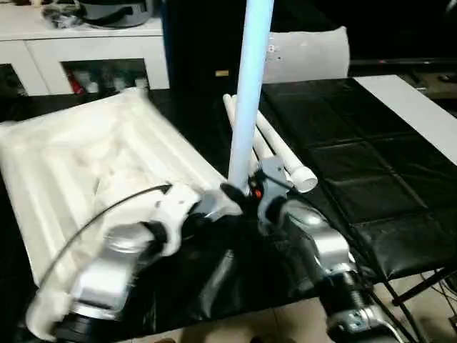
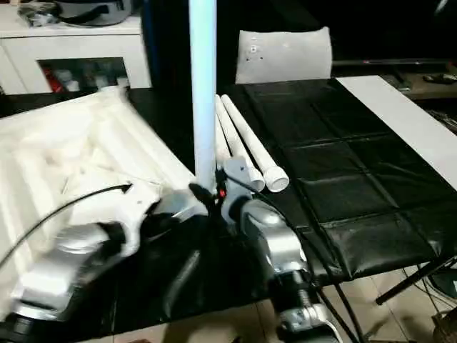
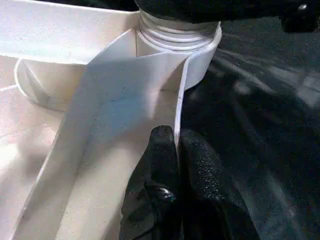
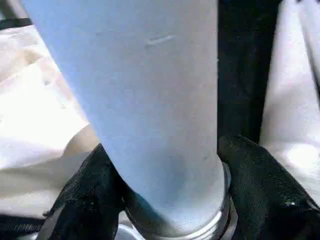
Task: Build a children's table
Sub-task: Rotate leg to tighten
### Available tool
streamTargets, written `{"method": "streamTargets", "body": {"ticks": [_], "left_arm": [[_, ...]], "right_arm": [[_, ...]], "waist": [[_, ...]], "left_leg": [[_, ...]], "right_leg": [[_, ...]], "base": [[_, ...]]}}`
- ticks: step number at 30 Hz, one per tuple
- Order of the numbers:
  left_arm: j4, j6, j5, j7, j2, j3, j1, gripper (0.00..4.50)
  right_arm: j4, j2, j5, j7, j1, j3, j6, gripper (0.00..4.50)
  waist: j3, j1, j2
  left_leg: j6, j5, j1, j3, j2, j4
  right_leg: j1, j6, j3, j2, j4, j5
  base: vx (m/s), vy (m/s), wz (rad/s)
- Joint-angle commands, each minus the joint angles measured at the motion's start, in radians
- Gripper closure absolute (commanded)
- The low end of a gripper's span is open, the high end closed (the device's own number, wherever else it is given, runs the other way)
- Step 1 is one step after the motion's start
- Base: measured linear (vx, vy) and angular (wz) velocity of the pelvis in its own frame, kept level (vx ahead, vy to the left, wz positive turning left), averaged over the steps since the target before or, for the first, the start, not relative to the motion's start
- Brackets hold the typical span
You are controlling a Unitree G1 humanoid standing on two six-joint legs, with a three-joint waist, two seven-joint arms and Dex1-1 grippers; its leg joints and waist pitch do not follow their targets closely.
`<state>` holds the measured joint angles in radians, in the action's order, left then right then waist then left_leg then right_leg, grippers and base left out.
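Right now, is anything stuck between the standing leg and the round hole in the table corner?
Nothing visible is. The upright leg already sits with its threaded end in the corner socket of the table top. The right gripper is around the leg's base, and the left gripper pinches the top's rim.

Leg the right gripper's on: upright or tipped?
Upright. The leg stands vertical at the tabletop's near corner, its base in the socket, right gripper around its bottom. Cannot tell if fully seated.

No readable text, labels or numbers anywhere I look. Nothing printed on the leg (image 1: pixel 251 86) I'm at, the tabletop (image 1: pixel 78 164), or the cabinet (image 1: pixel 86 43) behind.
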<state>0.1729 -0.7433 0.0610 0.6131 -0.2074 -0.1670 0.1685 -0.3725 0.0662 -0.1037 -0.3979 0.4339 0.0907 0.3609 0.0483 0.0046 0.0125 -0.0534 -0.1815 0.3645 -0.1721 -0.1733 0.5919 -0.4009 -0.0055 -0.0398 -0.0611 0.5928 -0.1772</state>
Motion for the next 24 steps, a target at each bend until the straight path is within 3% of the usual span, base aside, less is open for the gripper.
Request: {"method": "streamTargets", "body": {"ticks": [1,4,7,11,12,14,17,21,22,23,24], "left_arm": [[0.014,0.037,-0.015,-0.102,0.079,-0.038,0.063,4.5],[0.024,0.023,0.002,-0.089,0.061,-0.059,0.063,4.5],[0.033,0.008,0.009,-0.087,0.059,-0.061,0.061,4.5],[0.01,0.056,0.003,0.006,-0.04,-0.042,0.046,4.5],[0.006,0.061,-0.002,0.023,-0.057,-0.042,0.043,4.5],[0.005,0.063,-0.005,0.033,-0.067,-0.043,0.042,4.5],[-0.004,0.076,-0.015,0.063,-0.096,-0.038,0.04,4.5],[-0.04,0.16,-0.057,0.219,-0.224,-0.035,0.031,4.5],[-0.053,0.205,-0.081,0.295,-0.271,-0.038,0.025,4.5],[-0.062,0.234,-0.098,0.343,-0.3,-0.041,0.022,4.5],[-0.067,0.25,-0.108,0.37,-0.315,-0.042,0.02,4.5]], "right_arm": [[-0.021,0.116,-0.04,-0.094,-0.022,0.165,0.032,1.37],[0.009,0.105,-0.034,-0.081,-0.044,0.132,0.001,1.14],[0.02,0.105,-0.03,-0.077,-0.049,0.123,-0.003,0.82],[0.172,-0.032,-0.034,-0.198,-0.112,0.13,-0.057,0.54],[0.192,-0.054,-0.04,-0.217,-0.12,0.133,-0.064,0.37],[0.202,-0.066,-0.043,-0.225,-0.124,0.134,-0.067,0.31],[0.229,-0.098,-0.055,-0.255,-0.133,0.131,-0.07,0.06],[0.313,-0.224,-0.098,-0.404,-0.15,0.115,-0.059,0.06],[0.335,-0.268,-0.115,-0.469,-0.148,0.115,-0.052,0.06],[0.347,-0.295,-0.126,-0.51,-0.145,0.116,-0.047,0.06],[0.354,-0.309,-0.132,-0.534,-0.144,0.115,-0.044,0.06]], "waist": [[-0.052,0.006,-0.002],[-0.056,0.012,-0.007],[-0.058,0.015,-0.006],[-0.059,0.024,-0.014],[-0.06,0.025,-0.011],[-0.056,0.022,-0.011],[-0.051,0.018,-0.013],[-0.051,0.018,-0.015],[-0.052,0.021,-0.007],[-0.052,0.022,-0.009],[-0.051,0.022,-0.014]], "left_leg": [[-0.012,-0.358,-0.011,0.025,-0.044,-0.079],[0.009,-0.285,-0.003,0.019,-0.044,-0.077],[0.017,-0.247,-0.001,0.017,-0.045,-0.076],[0.023,-0.222,0.0,0.018,-0.046,-0.076],[0.026,-0.216,0.0,0.018,-0.045,-0.075],[0.027,-0.225,0.002,0.017,-0.046,-0.077],[0.013,-0.29,-0.005,0.019,-0.046,-0.079],[0.01,-0.314,-0.007,0.02,-0.047,-0.08],[0.02,-0.311,-0.005,0.022,-0.044,-0.078],[0.022,-0.305,-0.004,0.023,-0.045,-0.08],[0.027,-0.303,-0.009,0.02,-0.049,-0.079]], "right_leg": [[0.023,-0.123,0.039,-0.068,-0.089,-0.432],[0.031,-0.156,0.042,-0.065,-0.075,-0.297],[0.038,-0.171,0.042,-0.066,-0.07,-0.247],[0.043,-0.164,0.041,-0.064,-0.067,-0.22],[0.046,-0.165,0.039,-0.063,-0.066,-0.207],[0.045,-0.175,0.04,-0.064,-0.067,-0.218],[0.039,-0.156,0.038,-0.064,-0.08,-0.341],[0.035,-0.152,0.039,-0.062,-0.08,-0.348],[0.041,-0.147,0.038,-0.063,-0.08,-0.355],[0.043,-0.147,0.038,-0.063,-0.075,-0.347],[0.034,-0.154,0.041,-0.062,-0.075,-0.33]], "base": [[0.0,0.0,0.0],[0.0,0.0,0.0],[0.0,0.0,0.0],[0.0,0.0,0.0],[0.0,0.0,0.0],[0.0,0.0,0.0],[0.0,0.0,0.0],[0.0,0.0,0.0],[0.0,0.0,0.0],[0.0,0.0,0.0],[0.0,0.0,0.0]]}}
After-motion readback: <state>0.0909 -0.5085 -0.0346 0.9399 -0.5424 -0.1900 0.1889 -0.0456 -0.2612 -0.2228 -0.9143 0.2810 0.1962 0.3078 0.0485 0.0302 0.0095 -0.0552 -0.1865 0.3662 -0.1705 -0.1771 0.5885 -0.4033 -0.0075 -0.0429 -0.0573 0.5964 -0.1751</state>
